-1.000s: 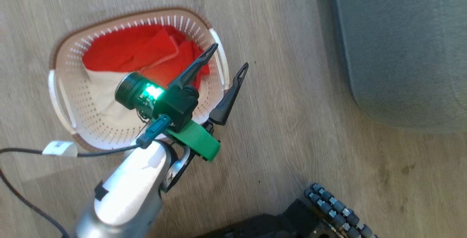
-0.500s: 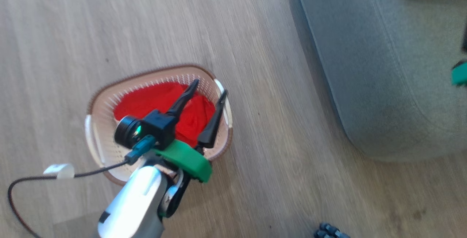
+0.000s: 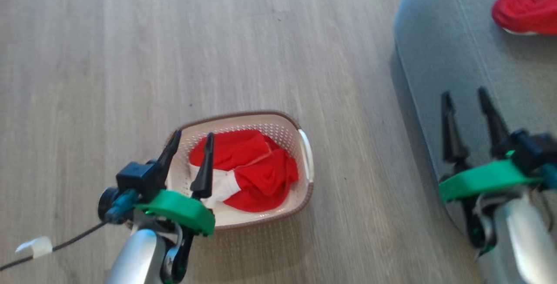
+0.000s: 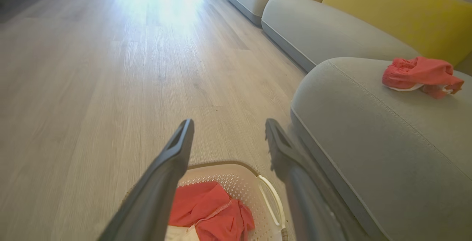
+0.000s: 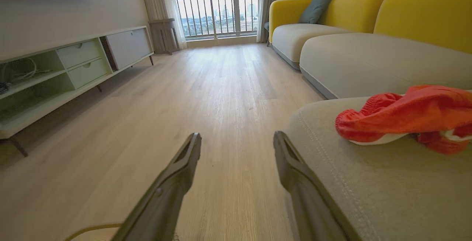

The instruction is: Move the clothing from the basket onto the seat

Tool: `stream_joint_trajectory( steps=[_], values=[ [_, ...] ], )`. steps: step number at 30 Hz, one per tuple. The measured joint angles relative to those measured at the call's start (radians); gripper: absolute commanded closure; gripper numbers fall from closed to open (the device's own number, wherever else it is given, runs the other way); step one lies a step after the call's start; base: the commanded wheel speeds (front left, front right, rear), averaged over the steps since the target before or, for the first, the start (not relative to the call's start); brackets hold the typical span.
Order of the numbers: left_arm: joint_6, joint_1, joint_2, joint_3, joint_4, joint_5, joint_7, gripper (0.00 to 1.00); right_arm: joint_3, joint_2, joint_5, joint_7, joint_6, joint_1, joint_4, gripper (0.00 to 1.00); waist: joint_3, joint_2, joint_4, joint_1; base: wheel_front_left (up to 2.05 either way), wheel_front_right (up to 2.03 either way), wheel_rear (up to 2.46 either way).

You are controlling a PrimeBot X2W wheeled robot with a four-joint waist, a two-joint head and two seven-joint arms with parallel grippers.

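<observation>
Left end effector (image 3: 192, 135): fingers spread, empty, over the left side of the basket (image 3: 243, 115), which stands on the floor (image 3: 130, 58) holding red-and-white clothing (image 3: 256, 173). Right end effector (image 3: 464, 92): spread, empty, over the seat (image 3: 435, 49). Farther right, one red garment (image 3: 524, 10) lies there.

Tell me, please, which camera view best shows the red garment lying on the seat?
The left wrist view: the whole red garment lies crumpled on the grey seat. The right wrist view shows it closer but cropped at the right edge; the head view crops it at its top-right corner.
</observation>
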Motion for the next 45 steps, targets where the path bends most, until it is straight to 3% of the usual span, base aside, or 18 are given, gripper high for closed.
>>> stream_joint_trajectory(
  steps=[5, 15, 45],
  values=[
    [-0.014, 0.044, -0.026, 0.087, 0.007, 0.012, 0.000, 0.00, 0.010, 0.063, -0.040, 0.000, 0.000, 0.091, -0.015, 0.00, -0.032, 0.0000, 0.037, 0.0000, 0.00, 0.00, 0.00],
    [-0.049, 0.092, -0.048, 0.188, 0.000, 0.056, 0.000, 0.00, 0.049, 0.076, -0.016, 0.000, 0.000, 0.138, 0.033, 0.00, -0.047, 0.0000, 0.039, 0.0000, 0.00, 0.00, 0.00],
    [-0.061, 0.116, -0.050, 0.201, 0.002, 0.070, 0.000, 0.00, 0.068, 0.077, -0.071, 0.000, 0.000, 0.151, 0.006, 0.00, -0.067, -0.0001, 0.058, 0.0002, 0.00, 0.00, 0.00]
  ],
)
